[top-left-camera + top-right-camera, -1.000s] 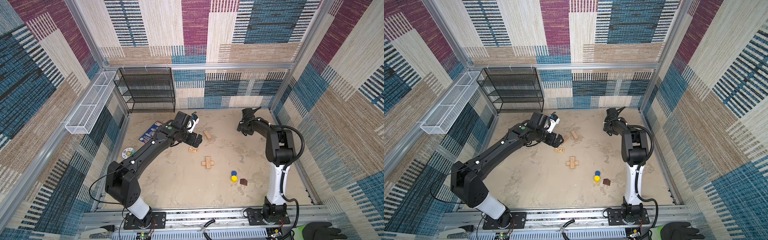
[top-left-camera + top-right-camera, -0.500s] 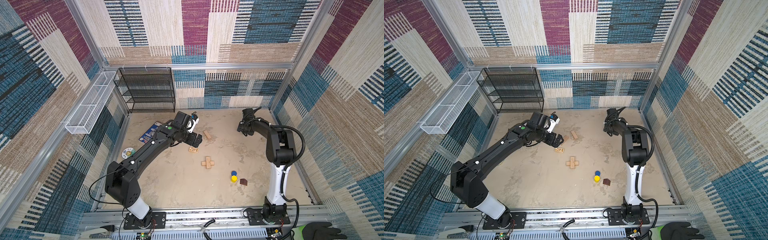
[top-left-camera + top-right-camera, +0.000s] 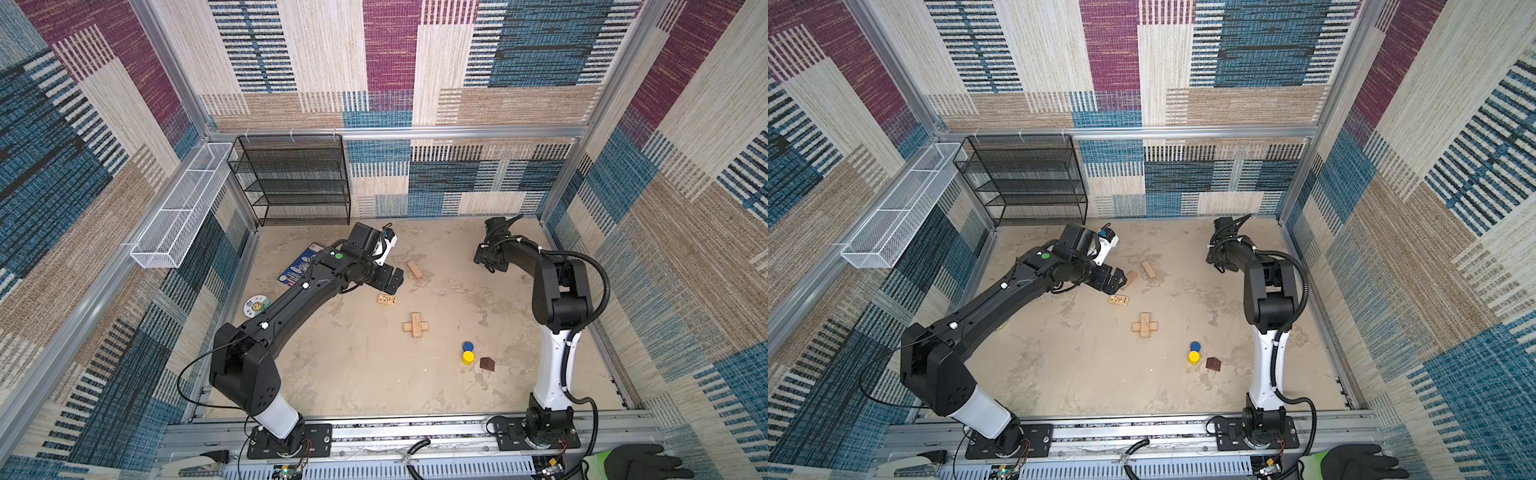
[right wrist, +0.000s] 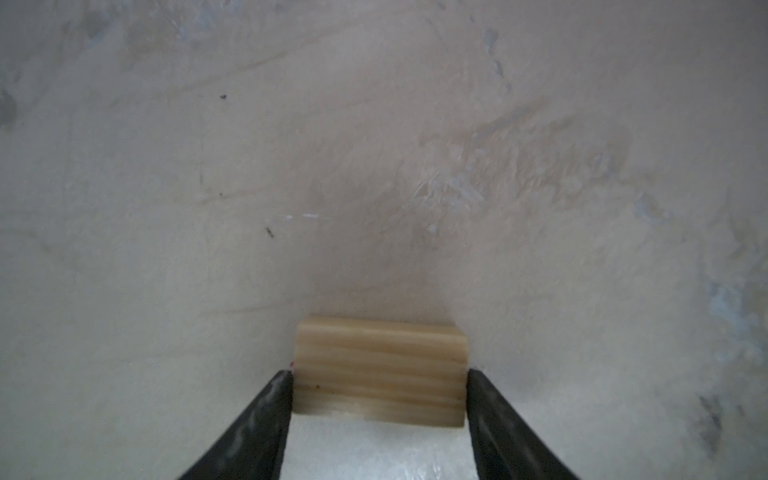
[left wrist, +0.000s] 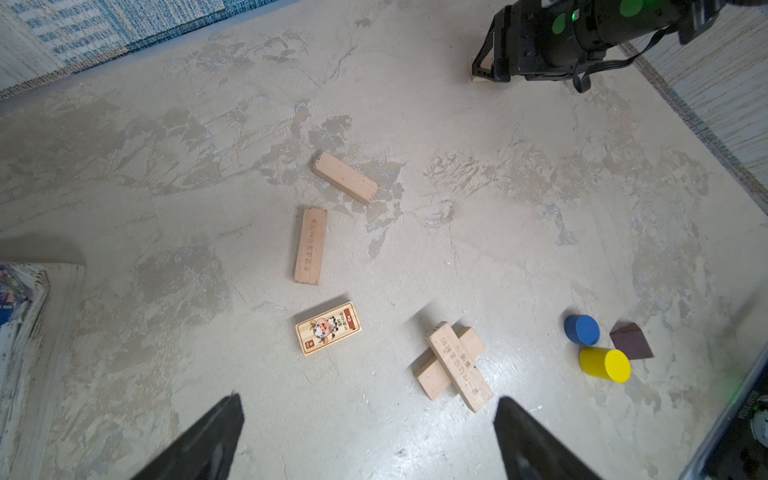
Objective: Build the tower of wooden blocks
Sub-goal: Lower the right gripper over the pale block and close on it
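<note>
Wood blocks [image 5: 310, 246] lay loose on the floor [image 3: 353, 374]. The tower [image 3: 414, 325] was only two bars crossed flat, mid-floor. The printed bar [image 5: 328, 328] sat near it and two plain bars lay further back. The yellow cylinder [image 3: 468, 356], blue disc [image 3: 468, 346] and brown piece [image 3: 487, 364] were clustered close together, nearer the right arm's base.

The left arm [image 3: 291, 307] stretched diagonally from its base toward the back, wrist bent. The left gripper [image 3: 1115, 279] hovered well above the floor near a plain bar, jaws spread wide with nothing between them.

The right arm [image 3: 557, 291] had an upright column, a folded elbow and its forearm reaching to the back of the floor. The right gripper [image 4: 378, 374] was down at the surface, jaws partly apart. Its fingers [image 4: 266, 407] flanked the last bar [image 4: 380, 353], tips at both of its sides. Whether they clamped it could not be told.
</note>
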Action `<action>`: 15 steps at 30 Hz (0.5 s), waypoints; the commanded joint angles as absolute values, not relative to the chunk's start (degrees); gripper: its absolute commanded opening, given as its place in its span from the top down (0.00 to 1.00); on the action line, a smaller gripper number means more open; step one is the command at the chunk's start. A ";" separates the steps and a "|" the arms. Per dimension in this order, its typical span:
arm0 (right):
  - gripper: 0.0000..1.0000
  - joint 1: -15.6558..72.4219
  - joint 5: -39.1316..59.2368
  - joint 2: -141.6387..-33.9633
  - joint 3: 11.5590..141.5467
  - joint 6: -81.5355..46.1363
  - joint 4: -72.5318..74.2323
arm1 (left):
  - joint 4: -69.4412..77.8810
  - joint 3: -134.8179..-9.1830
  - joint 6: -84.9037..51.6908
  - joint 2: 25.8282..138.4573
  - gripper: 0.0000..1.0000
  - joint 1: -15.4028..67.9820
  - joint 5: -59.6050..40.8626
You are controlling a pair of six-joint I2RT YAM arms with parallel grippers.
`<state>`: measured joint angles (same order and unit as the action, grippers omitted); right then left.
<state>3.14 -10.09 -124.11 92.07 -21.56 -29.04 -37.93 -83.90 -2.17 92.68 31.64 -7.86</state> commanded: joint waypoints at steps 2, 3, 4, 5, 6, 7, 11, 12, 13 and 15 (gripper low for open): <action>0.38 3.08 -10.02 -123.81 91.93 -21.67 -28.46 | -38.14 -84.46 -2.91 92.48 0.01 31.55 -8.43; 0.40 3.08 -10.02 -123.79 91.94 -21.62 -28.47 | -38.18 -84.46 -2.90 92.56 0.01 31.55 -8.42; 0.41 3.08 -9.93 -123.69 91.94 -21.58 -28.39 | -38.14 -84.46 -2.90 92.56 0.01 31.55 -8.44; 0.42 3.01 -9.89 -123.68 91.94 -21.48 -28.34 | -38.14 -84.46 -2.90 92.53 0.01 31.55 -8.42; 0.43 3.08 -9.86 -123.66 92.02 -21.42 -28.39 | -38.14 -84.46 -2.82 92.55 0.01 31.55 -8.35; 0.44 3.08 -9.85 -123.62 91.96 -21.27 -28.47 | -38.15 -84.46 -2.81 92.61 0.01 31.55 -8.35; 0.46 3.08 -9.76 -122.98 92.02 -21.10 -28.48 | -38.22 -84.46 -2.96 92.54 0.01 31.55 -8.27; 0.47 3.08 -9.69 -122.73 91.94 -21.09 -28.41 | -38.23 -84.46 -2.90 92.42 0.01 31.55 -8.24; 0.48 3.08 -9.51 -122.46 91.94 -20.96 -28.38 | -38.23 -84.42 -2.92 92.45 0.01 31.55 -8.26; 0.49 3.12 -9.08 -121.72 90.19 -20.93 -28.26 | -38.19 -84.46 -2.91 92.20 0.01 31.55 -8.17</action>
<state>3.14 -10.00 -122.80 90.94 -20.93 -28.58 -37.93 -83.90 -2.17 92.66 31.64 -7.86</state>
